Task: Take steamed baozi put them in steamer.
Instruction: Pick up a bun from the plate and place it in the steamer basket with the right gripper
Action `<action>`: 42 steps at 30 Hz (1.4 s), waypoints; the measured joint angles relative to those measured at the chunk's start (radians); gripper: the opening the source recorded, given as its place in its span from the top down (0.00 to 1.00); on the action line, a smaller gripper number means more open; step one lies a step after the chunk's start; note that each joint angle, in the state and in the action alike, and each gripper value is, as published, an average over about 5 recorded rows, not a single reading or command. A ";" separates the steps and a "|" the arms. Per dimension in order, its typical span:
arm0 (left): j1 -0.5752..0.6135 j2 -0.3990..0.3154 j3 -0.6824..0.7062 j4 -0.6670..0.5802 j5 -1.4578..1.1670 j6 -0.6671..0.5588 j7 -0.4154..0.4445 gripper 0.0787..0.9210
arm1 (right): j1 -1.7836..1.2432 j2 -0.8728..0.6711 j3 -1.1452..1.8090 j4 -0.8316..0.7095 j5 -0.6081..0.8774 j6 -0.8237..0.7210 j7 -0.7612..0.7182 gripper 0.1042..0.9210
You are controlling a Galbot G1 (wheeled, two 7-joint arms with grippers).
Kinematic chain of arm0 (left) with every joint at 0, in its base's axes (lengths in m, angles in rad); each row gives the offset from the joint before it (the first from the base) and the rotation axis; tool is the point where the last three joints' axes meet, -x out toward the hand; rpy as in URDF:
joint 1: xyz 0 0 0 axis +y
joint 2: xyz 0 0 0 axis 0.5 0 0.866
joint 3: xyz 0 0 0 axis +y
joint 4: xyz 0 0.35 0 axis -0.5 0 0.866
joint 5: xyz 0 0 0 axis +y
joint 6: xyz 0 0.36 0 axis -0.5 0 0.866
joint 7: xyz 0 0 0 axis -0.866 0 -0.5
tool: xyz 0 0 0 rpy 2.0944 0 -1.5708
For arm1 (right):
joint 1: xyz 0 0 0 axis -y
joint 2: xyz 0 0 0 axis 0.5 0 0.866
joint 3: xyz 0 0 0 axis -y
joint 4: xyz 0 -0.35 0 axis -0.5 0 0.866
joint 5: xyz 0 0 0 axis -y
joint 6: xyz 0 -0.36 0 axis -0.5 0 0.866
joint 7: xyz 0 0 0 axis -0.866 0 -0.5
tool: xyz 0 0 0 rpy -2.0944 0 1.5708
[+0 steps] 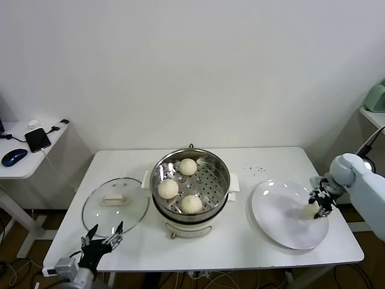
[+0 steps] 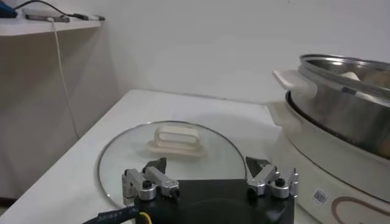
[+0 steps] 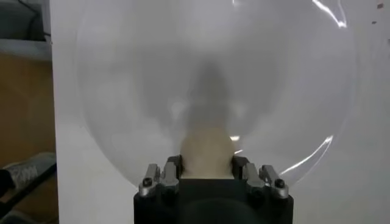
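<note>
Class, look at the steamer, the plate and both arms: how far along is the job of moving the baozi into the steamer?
Done: three baozi lie in the steamer, whose lid lies on the table beside it. In hand: the right pincer is at the plate with its fingers on either side of the last baozi, not yet lifted. Left: carry it over and set it in the steamer. The left pincer waits open near the lid.

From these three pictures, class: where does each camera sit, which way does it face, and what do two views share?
Head: up high, looking down at steamer, lid, plate; both arms show.
Left wrist: low over the table, facing lid and steamer; open left gripper shows.
Right wrist: over the plate; right gripper closed on a baozi.
Shared: head and right wrist both show that baozi.
</note>
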 measured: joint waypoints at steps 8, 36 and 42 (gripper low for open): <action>-0.016 0.006 0.013 0.003 0.022 -0.014 -0.007 0.12 | 0.143 -0.057 -0.137 0.098 0.154 -0.100 -0.005 0.45; -0.059 0.008 0.047 -0.001 0.068 -0.048 -0.030 0.12 | 0.792 0.208 -0.781 0.359 0.867 -0.651 0.183 0.45; -0.071 0.005 0.044 0.001 0.063 -0.048 -0.031 0.12 | 0.811 0.303 -0.841 0.330 0.908 -0.701 0.213 0.45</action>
